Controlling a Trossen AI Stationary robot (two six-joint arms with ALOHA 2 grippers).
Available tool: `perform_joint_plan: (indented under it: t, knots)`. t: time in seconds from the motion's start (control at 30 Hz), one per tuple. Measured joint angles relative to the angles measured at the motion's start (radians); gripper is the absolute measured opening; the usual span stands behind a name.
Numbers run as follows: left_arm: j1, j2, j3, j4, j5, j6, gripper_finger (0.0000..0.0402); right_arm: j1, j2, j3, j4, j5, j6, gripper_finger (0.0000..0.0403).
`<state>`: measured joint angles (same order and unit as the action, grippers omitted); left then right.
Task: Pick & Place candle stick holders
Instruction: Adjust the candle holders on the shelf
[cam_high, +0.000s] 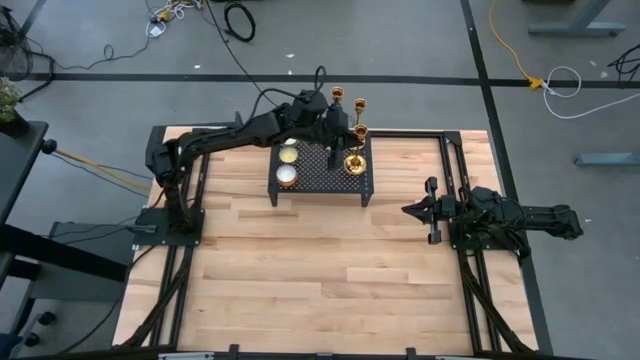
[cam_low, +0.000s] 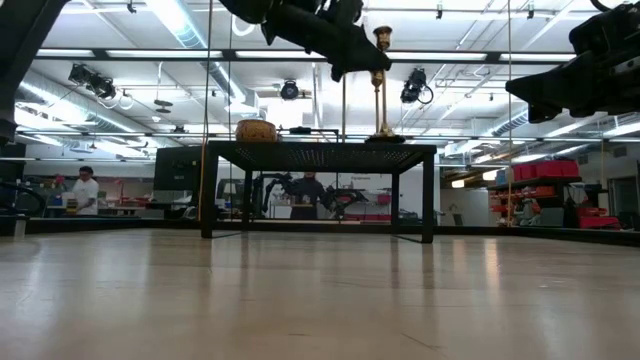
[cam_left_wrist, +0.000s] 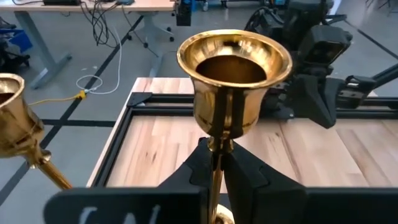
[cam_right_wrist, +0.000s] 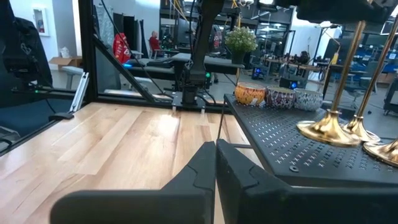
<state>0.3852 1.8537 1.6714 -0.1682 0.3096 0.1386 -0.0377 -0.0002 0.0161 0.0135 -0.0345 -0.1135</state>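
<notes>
From above, three gold candle holders (cam_high: 352, 135) stand on the black rack (cam_high: 322, 172). From low down, my left jaws (cam_low: 352, 62) pinch one thin stem. My wrist shows its shiny cup (cam_left_wrist: 234, 81): hard, slippery, tippy. My right jaws (cam_high: 418, 209) rest closed, empty.

3 shiny brass candle stick holders (cam_high: 354, 160) are seen upright, clustered at the right end of the black mesh rack (cam_high: 320, 178) by its far edge. Each is shown as a thin tall stem with a small cup on top and a round flared base. 1 stem is gripped just below its cup (cam_left_wrist: 234, 81) by the left gripper (cam_left_wrist: 214, 165). All 3 flared bases (cam_right_wrist: 328, 129) are set close together on the rack's perforated top.
</notes>
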Motion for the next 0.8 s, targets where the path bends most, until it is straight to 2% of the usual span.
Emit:
perform_joint_plan:
  t: [0.8]
  knots:
    - [0.018, 0.013, 0.0, 0.023, -0.003, 0.0, 0.003, 0.0, 0.0, 0.0, 0.0, 0.0, 0.0, 0.0013]
